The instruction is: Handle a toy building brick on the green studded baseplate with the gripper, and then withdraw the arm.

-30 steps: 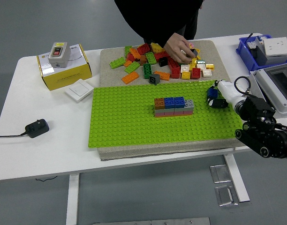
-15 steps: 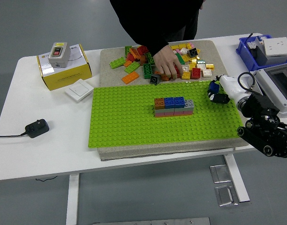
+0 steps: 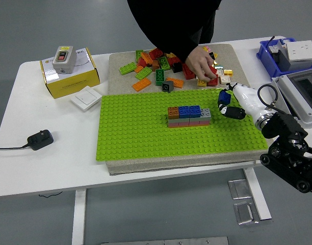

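Over baseplate (image 3: pixel 146 127) right edge: right hand (image 3: pixel 230 103), fingers curled on blue brick (image 3: pixel 225 97), just right of brick stack (image 3: pixel 189 116). Behind, person's hand (image 3: pixel 199 64) in loose bricks (image 3: pixel 161 66).

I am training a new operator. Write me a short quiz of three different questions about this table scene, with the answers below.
1. True or false: the robot's right hand is over the right part of the green studded baseplate.
2. Which colour is the leftmost top brick of the small brick wall on the baseplate? A. orange-brown B. yellow C. white
3. Fill in: the person's hand reaches into the pile of loose coloured bricks on the ____ side of the table.

Key
1. True; a small blue brick is in its fingers.
2. A
3. far
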Robot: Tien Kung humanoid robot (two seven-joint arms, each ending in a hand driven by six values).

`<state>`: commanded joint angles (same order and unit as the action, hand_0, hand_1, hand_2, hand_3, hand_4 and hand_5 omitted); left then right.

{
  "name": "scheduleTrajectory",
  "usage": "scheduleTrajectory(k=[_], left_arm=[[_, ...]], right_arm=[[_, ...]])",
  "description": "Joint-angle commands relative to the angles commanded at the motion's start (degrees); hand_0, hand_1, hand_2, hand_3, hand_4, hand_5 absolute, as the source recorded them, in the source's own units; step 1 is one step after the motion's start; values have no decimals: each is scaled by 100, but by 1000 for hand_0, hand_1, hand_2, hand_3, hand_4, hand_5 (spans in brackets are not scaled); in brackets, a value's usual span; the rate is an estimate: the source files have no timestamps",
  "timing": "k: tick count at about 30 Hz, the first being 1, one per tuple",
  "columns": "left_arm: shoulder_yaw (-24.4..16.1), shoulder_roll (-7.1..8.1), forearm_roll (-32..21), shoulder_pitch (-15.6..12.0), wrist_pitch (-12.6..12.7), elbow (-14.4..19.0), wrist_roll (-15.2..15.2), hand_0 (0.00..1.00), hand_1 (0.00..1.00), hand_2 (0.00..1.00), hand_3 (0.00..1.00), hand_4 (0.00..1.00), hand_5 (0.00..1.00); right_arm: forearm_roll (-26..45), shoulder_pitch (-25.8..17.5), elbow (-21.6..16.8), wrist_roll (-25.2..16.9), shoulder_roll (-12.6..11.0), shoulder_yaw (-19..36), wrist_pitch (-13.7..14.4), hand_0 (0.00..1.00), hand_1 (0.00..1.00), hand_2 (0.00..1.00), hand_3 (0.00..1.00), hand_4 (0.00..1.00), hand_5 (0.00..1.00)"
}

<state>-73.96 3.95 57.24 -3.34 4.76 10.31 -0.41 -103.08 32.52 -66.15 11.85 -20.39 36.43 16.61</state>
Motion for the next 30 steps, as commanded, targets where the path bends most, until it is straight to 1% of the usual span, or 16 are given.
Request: scheduleTrajectory(k=[1, 4, 9, 30], left_arm=[[-35, -1, 31, -6, 2, 0, 13, 661, 660, 588, 603, 171, 677], [-98, -5, 90, -21, 4, 0, 37, 661, 660, 588, 603, 171, 677], [-131, -14, 130, -26, 3, 0, 45, 661, 659, 588, 603, 171, 678], [-92, -26, 100, -1, 0, 0, 26, 661, 659, 588, 603, 172, 679]], right_arm=[[-4, -15, -122, -1, 0, -54, 2, 794, 880, 910, 414, 427, 341], [-47, -31, -310, 8, 18, -126, 6, 794, 880, 910, 414, 427, 341], [-93, -25, -445, 7, 28, -213, 16, 795, 880, 910, 415, 426, 340], [65, 46, -257, -68, -20, -499, -2, 794, 880, 908, 416, 429, 340]])
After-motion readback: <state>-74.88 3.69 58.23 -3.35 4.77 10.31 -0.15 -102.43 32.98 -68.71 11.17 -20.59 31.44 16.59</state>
